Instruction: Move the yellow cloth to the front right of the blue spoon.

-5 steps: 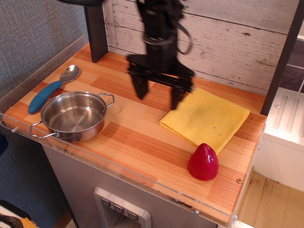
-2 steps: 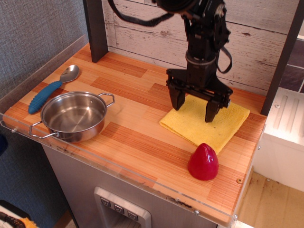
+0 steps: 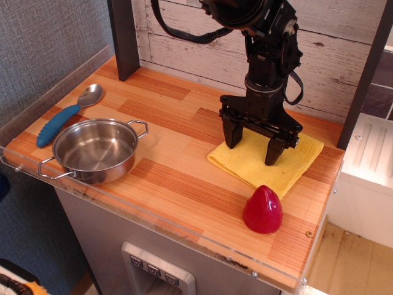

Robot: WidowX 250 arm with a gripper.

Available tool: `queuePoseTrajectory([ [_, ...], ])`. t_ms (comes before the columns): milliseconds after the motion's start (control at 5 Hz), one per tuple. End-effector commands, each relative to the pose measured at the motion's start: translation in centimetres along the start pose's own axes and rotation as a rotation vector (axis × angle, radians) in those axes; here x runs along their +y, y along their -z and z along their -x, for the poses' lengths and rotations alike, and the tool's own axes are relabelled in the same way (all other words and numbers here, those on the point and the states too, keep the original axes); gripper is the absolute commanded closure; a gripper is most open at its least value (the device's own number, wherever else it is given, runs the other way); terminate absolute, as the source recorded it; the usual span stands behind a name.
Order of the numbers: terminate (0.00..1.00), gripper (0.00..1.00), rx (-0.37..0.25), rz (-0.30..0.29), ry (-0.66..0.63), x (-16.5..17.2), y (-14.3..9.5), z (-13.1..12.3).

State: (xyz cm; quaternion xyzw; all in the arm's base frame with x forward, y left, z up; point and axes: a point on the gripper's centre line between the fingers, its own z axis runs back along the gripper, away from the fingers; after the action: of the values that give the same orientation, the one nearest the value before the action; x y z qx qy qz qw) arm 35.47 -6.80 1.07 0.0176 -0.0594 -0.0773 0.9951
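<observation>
Hanging from the black arm, the gripper (image 3: 252,147) stands directly over the yellow cloth (image 3: 288,166), its two dark fingers (image 3: 231,134) spread wide apart and pointing straight down, tips at or just above the fabric; whether they touch it cannot be told. Nothing is held between them. The cloth lies flat beneath and slightly right of the gripper, its near-left edge facing the front of the wooden table (image 3: 178,184) and running diagonally. Just in front of the gripper and to its right sits a red pepper-shaped toy (image 3: 263,209), close to the cloth's front right corner. Well off to the gripper's left rests a steel pot (image 3: 95,150). Beyond that, the blue spoon (image 3: 66,114) lies with its long axis diagonal, handle toward the front left, silver bowl toward the back right.
</observation>
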Motion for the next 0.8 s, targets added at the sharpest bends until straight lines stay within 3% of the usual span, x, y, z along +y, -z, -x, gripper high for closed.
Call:
queuePoseTrajectory([
  [0, 0.0, 0.0, 0.03, -0.058, -0.033, 4.4, 0.9, 1.8],
  [600, 0.0, 0.0, 0.089, -0.136, -0.147, 14.8, 2.1, 3.4],
])
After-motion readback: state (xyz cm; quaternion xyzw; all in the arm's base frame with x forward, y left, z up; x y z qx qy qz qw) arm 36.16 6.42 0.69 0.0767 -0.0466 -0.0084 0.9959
